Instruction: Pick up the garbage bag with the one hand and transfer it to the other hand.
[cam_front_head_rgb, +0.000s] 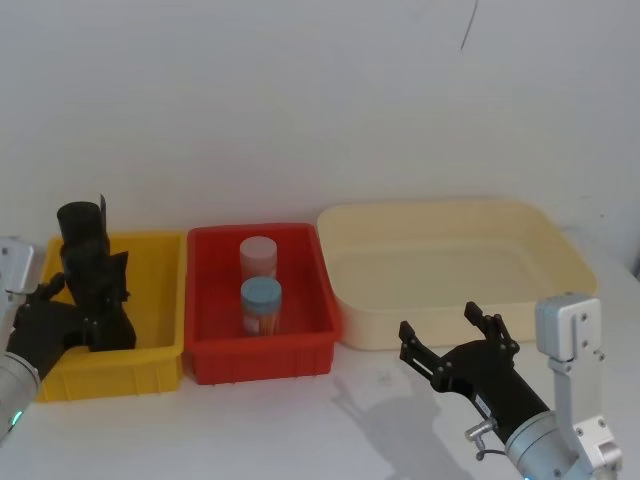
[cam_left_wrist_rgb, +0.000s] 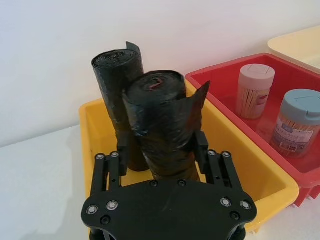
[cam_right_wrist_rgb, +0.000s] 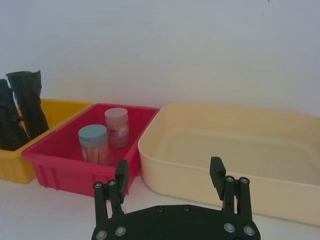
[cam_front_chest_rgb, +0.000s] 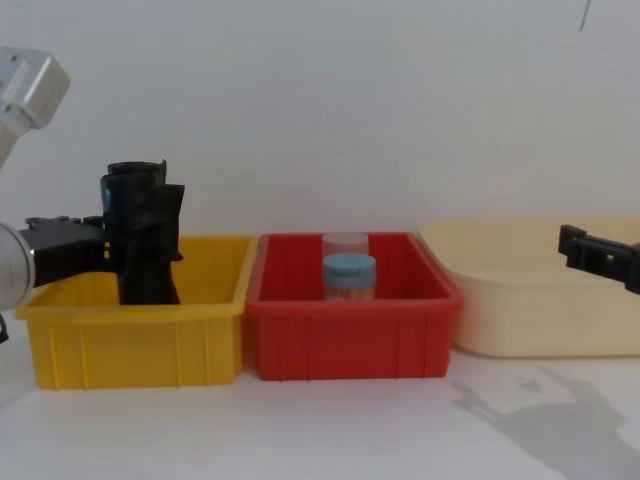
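The garbage bag (cam_left_wrist_rgb: 160, 115) is a thick wrinkled black roll standing upright in the yellow bin (cam_left_wrist_rgb: 235, 165). My left gripper (cam_left_wrist_rgb: 162, 145) is shut on its lower half, one finger on each side. From the head view the same bag (cam_front_head_rgb: 95, 272) shows with the left gripper (cam_front_head_rgb: 92, 312) reaching into the bin, and from the chest it stands dark (cam_front_chest_rgb: 155, 250) above the bin's rim. My right gripper (cam_front_head_rgb: 450, 328) hovers open and holds nothing in front of the cream tub, its two fingers wide apart (cam_right_wrist_rgb: 169, 167).
A slimmer black roll (cam_left_wrist_rgb: 114, 75) with a flap at its top stands just behind the bag. The red bin (cam_front_head_rgb: 215, 355) holds a blue-lidded jar (cam_front_head_rgb: 261, 305) and a pink-lidded jar (cam_front_head_rgb: 258, 257). A large cream tub (cam_front_head_rgb: 560, 260) sits at the right. A white wall is close behind.
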